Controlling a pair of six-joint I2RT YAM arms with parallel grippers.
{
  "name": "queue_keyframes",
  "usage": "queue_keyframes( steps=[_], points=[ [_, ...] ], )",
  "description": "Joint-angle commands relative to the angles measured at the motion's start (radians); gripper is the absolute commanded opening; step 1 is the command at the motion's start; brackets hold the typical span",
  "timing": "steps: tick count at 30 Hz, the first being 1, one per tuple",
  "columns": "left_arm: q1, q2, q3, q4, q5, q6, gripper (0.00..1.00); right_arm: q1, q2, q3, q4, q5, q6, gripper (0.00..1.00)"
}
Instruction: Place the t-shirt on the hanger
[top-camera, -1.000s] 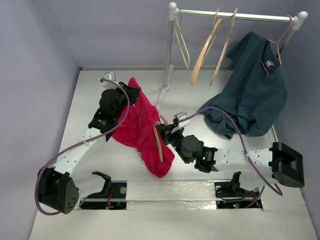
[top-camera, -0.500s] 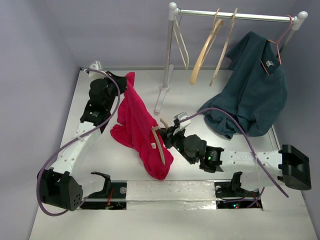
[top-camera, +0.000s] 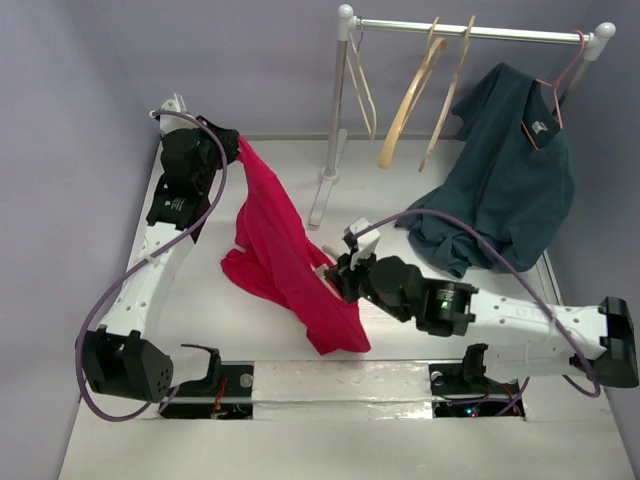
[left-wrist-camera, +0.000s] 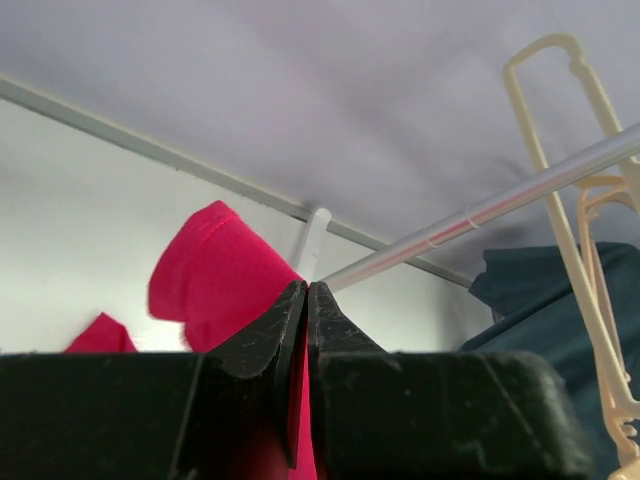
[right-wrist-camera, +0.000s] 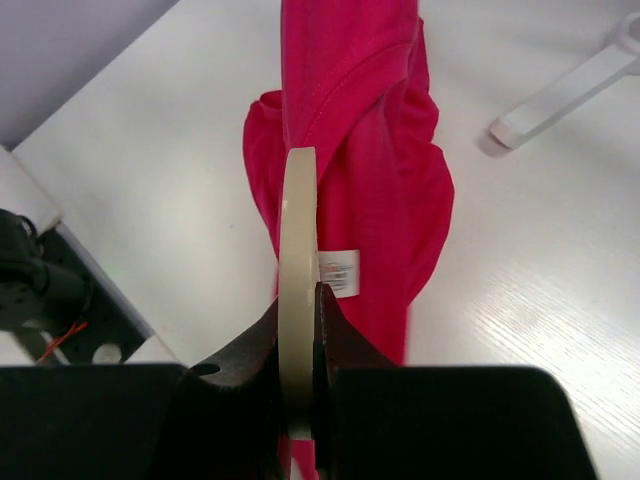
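- We see bare tabletop along the front edge, and the clothes rack stands at the far edge.
- Our left arm is raised over the far-left corner, and the left tool is clenched on the t-shirt, which drapes down to mid-tabletop.
- Our right tool grasps the hanger edge-on, touching the shirt's lower folds.

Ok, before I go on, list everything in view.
t-shirt: one, crimson, hanging from left jaws.
hanger: one, tan wood, in right jaws, against t-shirt.
spare hangers: two, tan wood, on rail.
thin hanger: one, white, on rail.
pink hanger: one, pink, on rail, carrying teal shirt.
teal shirt: one, dark teal, rack's right end.
rack: one, white and silver, table's far side.
table: one, white.
left arm: one, black and white, raised, jaws shut on t-shirt.
right arm: one, black and white, jaws shut on hanger.
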Motion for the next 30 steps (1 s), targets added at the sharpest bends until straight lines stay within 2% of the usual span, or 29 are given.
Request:
queue_keyframes(
  steps=[1,2,3,7,9,14,16,23,30],
  points=[
    [0.024,-0.033,0.057,0.017,-0.007,0.03,0.0,0.004,-0.079,0.254,-0.334,-0.007,-0.023,0.0],
    [0.024,-0.036,0.072,0.005,-0.008,0.032,0.0,0.004,-0.079,0.323,-0.402,-0.002,-0.036,0.0],
    [0.024,-0.042,0.084,-0.005,-0.01,0.033,0.0,0.004,-0.072,0.476,-0.53,0.014,-0.043,0.0],
    [0.024,-0.114,0.075,0.032,0.001,0.023,0.0,0.004,-0.062,0.73,-0.706,0.01,-0.046,0.0],
    [0.024,-0.18,0.029,0.06,0.019,0.007,0.0,0.004,-0.075,0.709,-0.688,0.025,-0.043,0.0],
    [0.033,-0.289,-0.037,0.096,0.067,-0.032,0.0,0.004,-0.082,0.449,-0.526,0.016,-0.016,0.0],
    [0.033,-0.327,-0.038,0.096,0.095,-0.039,0.0,-0.007,-0.063,0.419,-0.495,0.015,-0.013,0.0],
    [0.033,-0.399,-0.041,0.034,0.086,-0.017,0.0,-0.007,-0.062,0.464,-0.487,0.16,-0.049,0.0],
    [0.042,-0.418,-0.119,0.035,0.016,-0.013,0.0,-0.007,-0.148,0.557,-0.455,0.15,-0.129,0.0]
  ],
)
